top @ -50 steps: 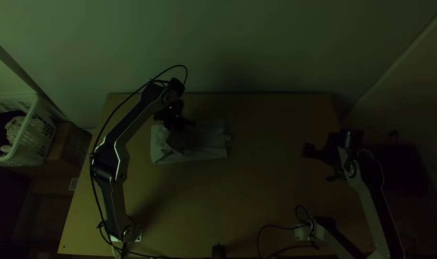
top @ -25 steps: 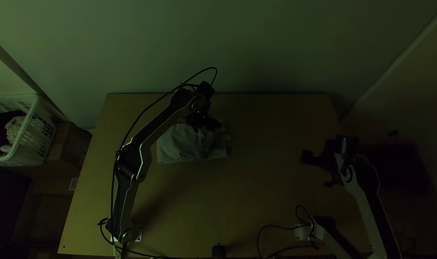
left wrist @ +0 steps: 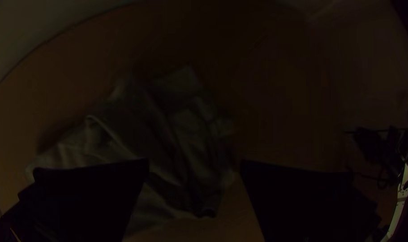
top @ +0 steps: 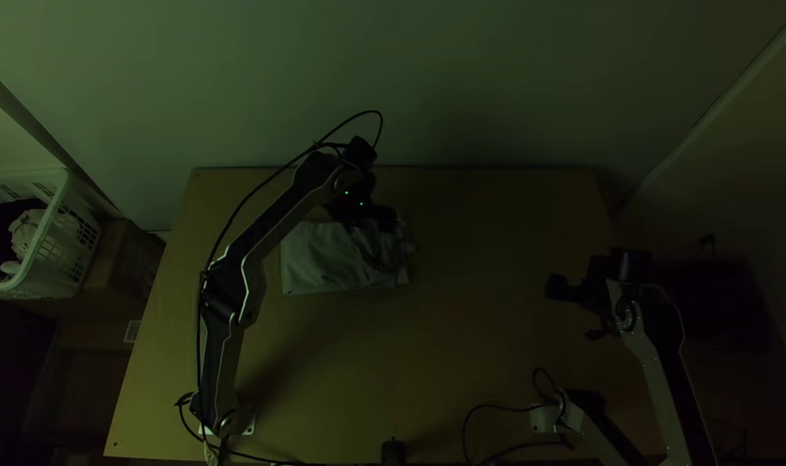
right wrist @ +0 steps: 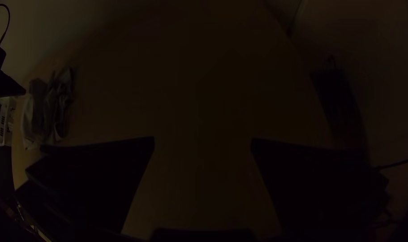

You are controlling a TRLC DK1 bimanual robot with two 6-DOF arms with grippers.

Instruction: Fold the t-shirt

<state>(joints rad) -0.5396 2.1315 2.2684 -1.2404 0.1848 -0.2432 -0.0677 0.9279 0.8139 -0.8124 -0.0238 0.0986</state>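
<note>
In the top view my left gripper (top: 371, 223) is over the upper right part of the grey t-shirt (top: 323, 259), which lies as a compact, folded bundle with creases left of the table's middle. The left wrist view has the left gripper (left wrist: 195, 168) open, its fingers wide apart, with the wrinkled t-shirt (left wrist: 132, 121) beyond and partly behind one finger. My right gripper (top: 574, 306) stands over the table's right side, away from the cloth. In the right wrist view the right gripper (right wrist: 203, 143) is open with nothing between its fingers; the t-shirt (right wrist: 47, 107) lies far off.
Off the table's left edge stands a white basket (top: 65, 233) holding cloth, beside a cardboard box (top: 127, 263). A small dark object (top: 393, 450) sits at the near edge. Bare wood of the table (top: 479, 345) lies between the arms, and a wall rises behind the far edge.
My left arm has swung right across the t-shirt, then shifted slightly back left. More of the cloth's left part is uncovered, and its left edge lies slightly farther right. The right gripper has moved slightly nearer.
</note>
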